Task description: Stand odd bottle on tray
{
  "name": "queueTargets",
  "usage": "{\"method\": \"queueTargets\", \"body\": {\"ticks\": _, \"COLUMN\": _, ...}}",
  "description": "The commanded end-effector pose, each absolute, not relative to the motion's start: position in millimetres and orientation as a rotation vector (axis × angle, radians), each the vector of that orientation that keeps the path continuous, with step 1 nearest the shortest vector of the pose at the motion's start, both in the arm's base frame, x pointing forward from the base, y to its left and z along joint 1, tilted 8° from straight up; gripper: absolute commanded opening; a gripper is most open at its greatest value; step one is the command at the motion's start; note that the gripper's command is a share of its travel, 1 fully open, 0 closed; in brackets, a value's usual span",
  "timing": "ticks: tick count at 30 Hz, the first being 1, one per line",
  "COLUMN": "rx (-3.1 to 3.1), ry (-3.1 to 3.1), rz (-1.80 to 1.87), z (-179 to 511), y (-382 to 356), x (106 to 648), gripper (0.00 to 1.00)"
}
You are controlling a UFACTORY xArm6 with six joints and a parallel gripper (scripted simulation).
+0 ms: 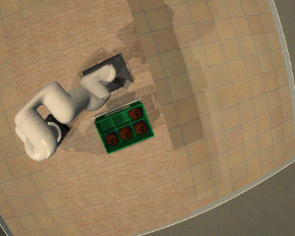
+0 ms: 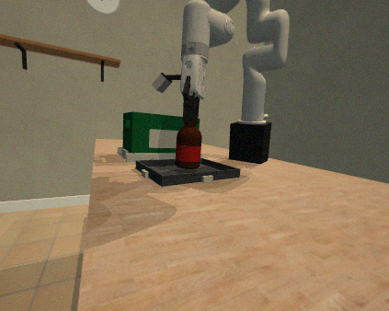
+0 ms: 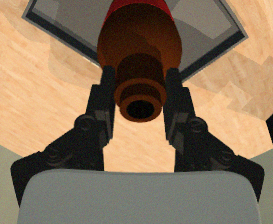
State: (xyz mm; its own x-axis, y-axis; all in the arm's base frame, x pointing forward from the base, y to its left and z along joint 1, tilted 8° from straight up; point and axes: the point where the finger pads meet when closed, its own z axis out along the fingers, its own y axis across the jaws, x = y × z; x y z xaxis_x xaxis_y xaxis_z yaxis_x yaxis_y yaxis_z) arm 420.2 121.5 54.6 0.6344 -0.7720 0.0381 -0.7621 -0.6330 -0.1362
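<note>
A brown bottle with a red label (image 2: 188, 154) (image 3: 139, 47) stands upright over the black tray (image 1: 123, 69) (image 2: 180, 178) (image 3: 62, 22); its base looks down on the tray floor, but exact contact cannot be told. My gripper (image 2: 190, 120) (image 3: 140, 82) points down and is shut on this bottle's neck, one finger on each side, mouth between the fingers. In the top view the arm hides bottle and fingers. The green crate (image 1: 107, 124) (image 2: 136, 133) holds brown bottles: one (image 1: 137, 113) in the tray-side row, three (image 1: 112, 139) (image 1: 126, 133) (image 1: 141, 128) in the far row.
The crate's tray-side row has two empty compartments, left and middle. A pale bar (image 1: 116, 108) runs along the crate's tray side. Small pale blocks (image 2: 208, 178) sit at the tray's edges. The arm's black base (image 2: 250, 142) stands behind, and a shelf (image 2: 56, 51) hangs on the wall.
</note>
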Motion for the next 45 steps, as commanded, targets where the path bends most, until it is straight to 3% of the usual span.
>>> {"method": "queueTargets", "body": {"ticks": 1, "rx": -2.74, "ry": 1.29, "rz": -0.145, "z": 53.3, "y": 122.1, "x": 422.0, "gripper": 0.0}}
{"method": "queueTargets", "body": {"ticks": 45, "rx": -2.74, "ry": 1.29, "rz": -0.145, "z": 44.0, "y": 122.7, "x": 423.3, "gripper": 0.0}}
